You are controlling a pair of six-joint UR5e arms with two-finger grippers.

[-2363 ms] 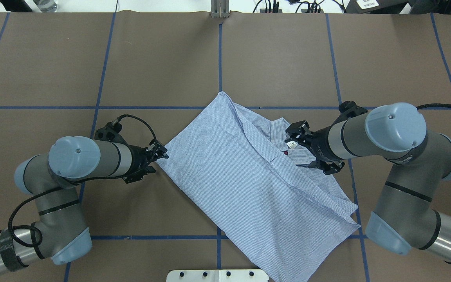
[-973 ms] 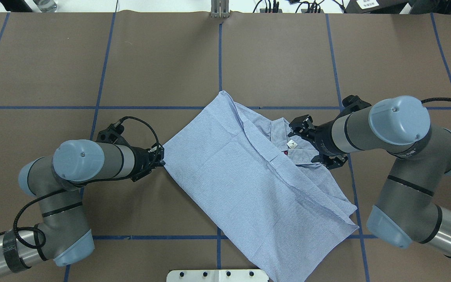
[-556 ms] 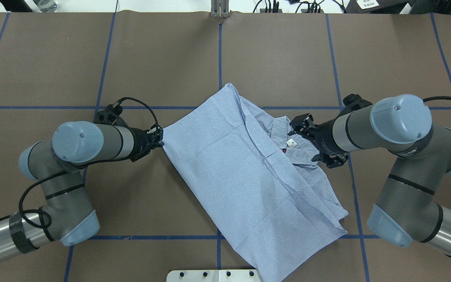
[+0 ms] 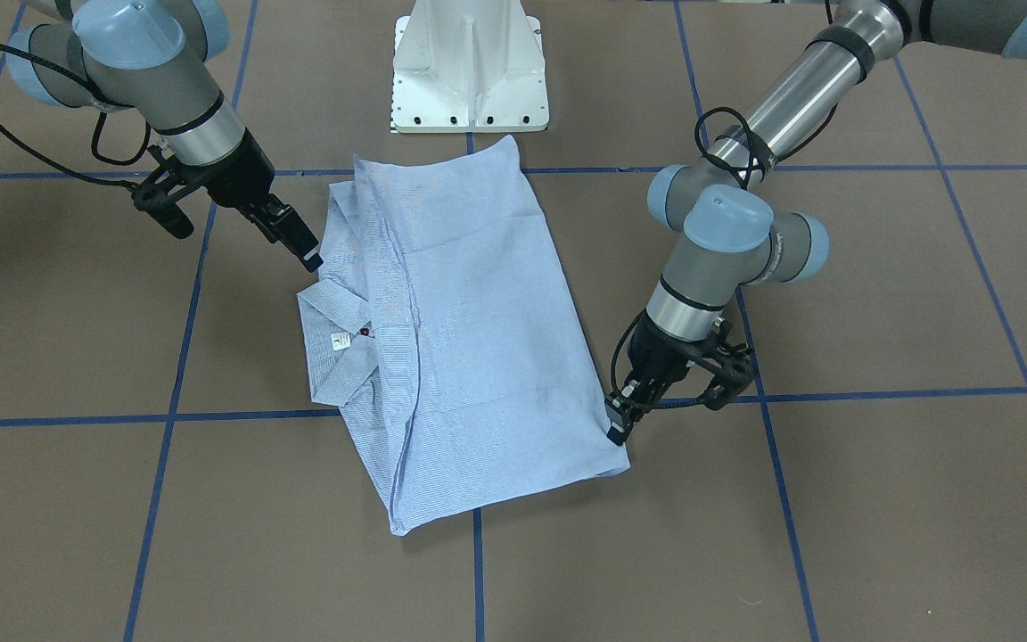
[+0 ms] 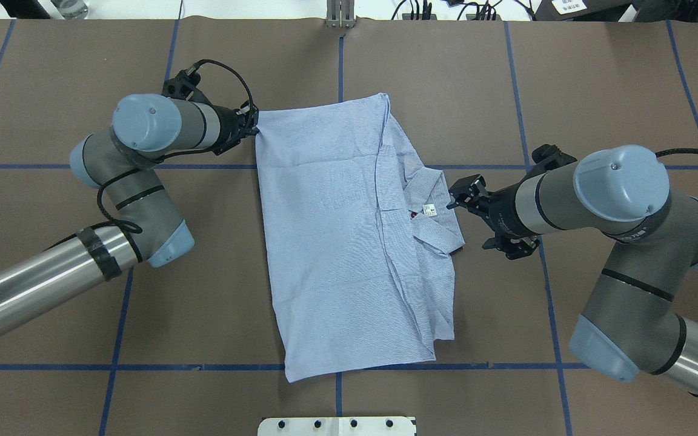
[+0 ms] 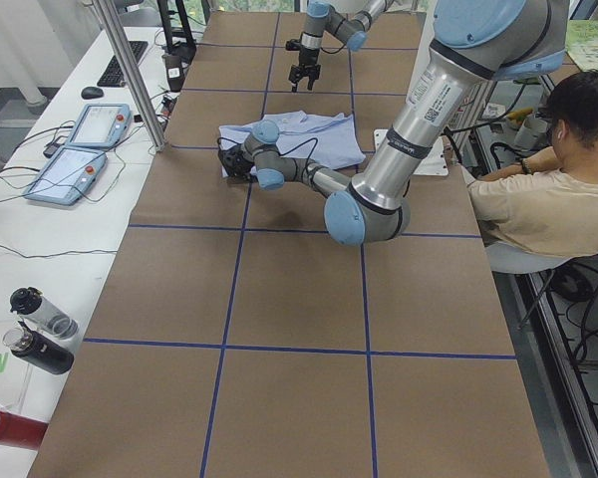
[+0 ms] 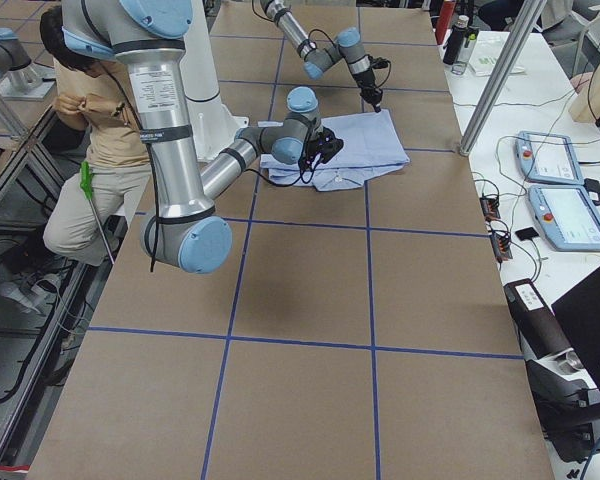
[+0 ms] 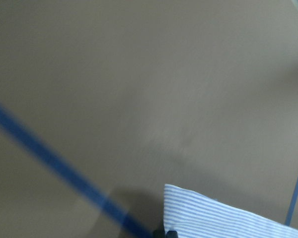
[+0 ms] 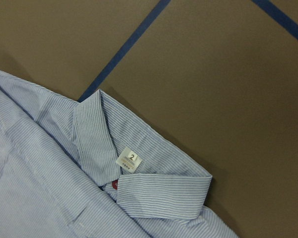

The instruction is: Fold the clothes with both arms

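**Shirt on the table, both arms in frame.** Clock directions refer to the overhead view, with 12 pointing away from the robot.

The shirt [image 5: 331, 242], light blue with fine white stripes, lies flat on the brown table [image 5: 70, 85]. It is folded into 1 long panel running from 12 to 6 o'clock. Its 6 o'clock edge rests along a blue tape line. The collar [image 5: 440, 221] projects from the 3 o'clock edge and is spread open. It shows the small white neck label [image 9: 128, 160], printed with a 2, and 1 red button [image 9: 114, 185] just beside the label. Loose layers bunch along the edge from 3 to 5 o'clock.

The left gripper [image 5: 254, 128] has its jaws closed on the shirt's 11 o'clock corner. In the left wrist view the striped corner runs to a dark fingertip [image 8: 165, 233] at the bottom edge. The left arm [image 5: 143, 139] reaches in from 8 o'clock.

The right gripper [image 5: 455, 195] sits at 3 o'clock, just beside the collar, with its jaws parted and nothing between them. It does not touch the cloth. The right arm [image 5: 615, 194] enters from 4 o'clock.

Blue tape lines [image 5: 340, 72] divide the table into rectangles. The white pedestal base [image 4: 469, 80] stands at 6 o'clock. A seated person [image 6: 548, 199] is near it. 2 control pendants [image 6: 97, 124] lie on a white bench beyond the 12 o'clock edge.
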